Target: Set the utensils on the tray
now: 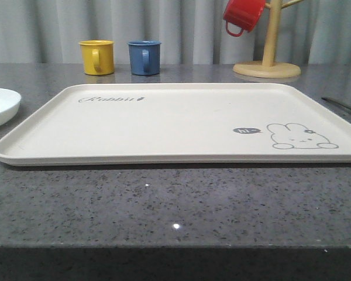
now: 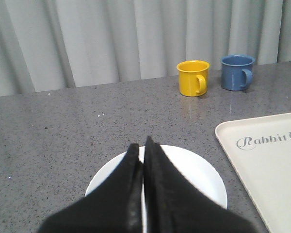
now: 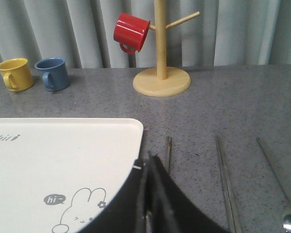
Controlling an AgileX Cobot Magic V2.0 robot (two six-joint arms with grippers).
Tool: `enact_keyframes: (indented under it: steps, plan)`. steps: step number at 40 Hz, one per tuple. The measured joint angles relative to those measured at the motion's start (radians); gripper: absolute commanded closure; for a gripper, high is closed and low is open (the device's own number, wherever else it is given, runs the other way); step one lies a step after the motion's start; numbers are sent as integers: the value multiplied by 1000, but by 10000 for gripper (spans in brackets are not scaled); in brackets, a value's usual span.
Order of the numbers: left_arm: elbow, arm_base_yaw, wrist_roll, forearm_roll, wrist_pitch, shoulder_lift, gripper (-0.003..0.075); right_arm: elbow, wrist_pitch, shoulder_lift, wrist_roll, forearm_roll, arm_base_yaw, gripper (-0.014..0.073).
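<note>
Black fingers of the left gripper [image 2: 142,148] were pressed together with nothing between them, and they pointed out over the round white plate [image 2: 194,174]. That plate sat on the grey stone table [image 2: 87,116], just beside the left short end of the tray [image 2: 266,165] but not on it. The right gripper [image 3: 146,162] had its black fingers pressed together too, holding nothing, and it hung over the tray's near right corner. Just past that corner, on the bare table, lay a thin silver piece that may have been the fork [image 3: 168,150], but it was partly hidden so I could not be sure. Next to it lay the pair of flat silver chopsticks [image 3: 225,179], and farther out lay the spoon [image 3: 276,179], whose bowl showed near the picture's edge. All three were off the tray. The big cream tray had nothing on it in the front view. Grey curly writing on it said "Rabbit" [image 1: 112,99], and near the other end a small dark bubble said "hi~" [image 1: 246,130] beside a drawn rabbit [image 1: 301,136]. Behind the tray stood a yellow mug [image 1: 97,57] and a blue mug [image 1: 144,57], near each other. A red mug [image 1: 243,14] hung on a wooden mug tree [image 1: 269,58] farther right. Grey curtains [image 1: 181,29] hung at the back.
</note>
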Motion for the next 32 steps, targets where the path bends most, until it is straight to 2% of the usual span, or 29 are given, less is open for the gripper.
enact_keyframes:
  steps: [2, 5, 6, 8, 10, 12, 18, 24, 32]
  plan:
    - [0, 0, 0, 0, 0, 0, 367, -2, 0, 0, 0, 0, 0, 407]
    - [0, 0, 0, 0, 0, 0, 150, -2, 2, 0, 0, 0, 0, 218]
    - [0, 0, 0, 0, 0, 0, 92, -2, 2, 0, 0, 0, 0, 174]
    - [0, 0, 0, 0, 0, 0, 24, -2, 2, 0, 0, 0, 0, 77]
    - [0, 0, 0, 0, 0, 0, 22, -2, 2, 0, 0, 0, 0, 18]
    - [0, 0, 0, 0, 0, 0, 43, -2, 4, 0, 0, 0, 0, -5]
    - [0, 0, 0, 0, 0, 0, 101, -2, 4, 0, 0, 0, 0, -5]
    - [-26, -2, 0, -2, 12, 42, 114, -2, 4, 0, 0, 0, 0, -5]
    - [-167, -89, 0, -11, 141, 266, 114, -4, 5, 0, 0, 0, 0, -5]
